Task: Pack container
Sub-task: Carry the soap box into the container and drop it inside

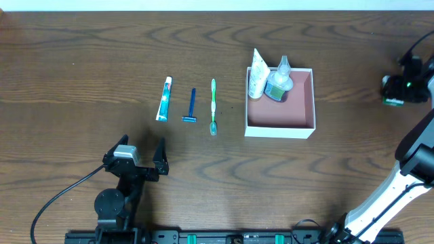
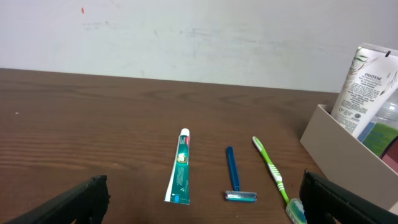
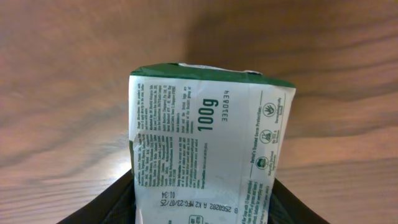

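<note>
The container (image 1: 291,112), a shallow white-walled box with a pink-brown inside, sits right of centre. It holds a white tube (image 1: 257,76) and a clear bottle with a green label (image 1: 279,83) at its far left corner. Its wall (image 2: 329,140) and the tube (image 2: 364,87) also show in the left wrist view. My right gripper (image 1: 400,87) is at the far right edge, well right of the container. It is shut on a white and green packet (image 3: 208,143) marked 100g. My left gripper (image 1: 140,154) is open and empty near the front left, its jaws (image 2: 205,205) facing the loose items.
A toothpaste tube (image 1: 164,99) (image 2: 180,167), a blue razor (image 1: 191,106) (image 2: 234,177) and a green toothbrush (image 1: 213,105) (image 2: 272,174) lie side by side on the dark wood table, left of the container. A black cable trails at the front left.
</note>
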Motion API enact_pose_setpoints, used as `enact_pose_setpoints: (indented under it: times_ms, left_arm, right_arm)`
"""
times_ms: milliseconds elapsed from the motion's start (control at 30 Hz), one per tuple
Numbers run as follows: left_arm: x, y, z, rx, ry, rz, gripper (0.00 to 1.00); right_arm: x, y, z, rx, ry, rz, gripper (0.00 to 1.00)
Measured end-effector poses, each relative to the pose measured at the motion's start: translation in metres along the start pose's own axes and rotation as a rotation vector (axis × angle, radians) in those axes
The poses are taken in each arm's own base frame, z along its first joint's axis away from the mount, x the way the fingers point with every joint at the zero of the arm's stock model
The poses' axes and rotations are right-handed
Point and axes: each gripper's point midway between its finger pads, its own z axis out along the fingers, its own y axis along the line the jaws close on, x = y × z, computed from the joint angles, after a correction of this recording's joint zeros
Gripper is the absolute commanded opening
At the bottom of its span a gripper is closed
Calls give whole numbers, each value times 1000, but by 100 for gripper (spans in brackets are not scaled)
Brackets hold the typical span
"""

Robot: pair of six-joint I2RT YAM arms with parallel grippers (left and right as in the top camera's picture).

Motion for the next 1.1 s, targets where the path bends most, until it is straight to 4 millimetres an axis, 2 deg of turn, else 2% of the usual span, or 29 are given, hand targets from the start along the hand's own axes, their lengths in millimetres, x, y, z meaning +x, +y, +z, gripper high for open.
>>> enact_pose_setpoints:
  times_ms: [100,200,367,467,533,667,733,900,1100]
  left_arm:
    - [0,0,0,0,0,0,98]
    - [0,0,0,0,0,0,98]
    - [0,0,0,0,0,0,98]
    - [0,0,0,0,0,0,98]
    - [0,0,0,0,0,0,98]
    - [0,0,0,0,0,0,98]
    - [0,0,0,0,0,0,98]
    - [0,0,0,0,0,0,98]
    - [0,0,0,0,0,0,98]
  right_arm:
    - [-18,10,-25,-25,-19,15,34]
    - [-35,36,-55,-82,-44,1,34]
    - [-59,110,-114,-199,-116,-98,35]
    - [-59,161,-144,-256,-134,-174,37]
    - [-53,193,-156,-292,-123,-215,36]
    - [-31,242,-159,-323,-35,-241,34]
    - [-24,253,-157,-316,-3,-243,34]
    - [-3,272,-156,-292,81,-252,35]
    - [37,278,-162,-280,242,-252,35]
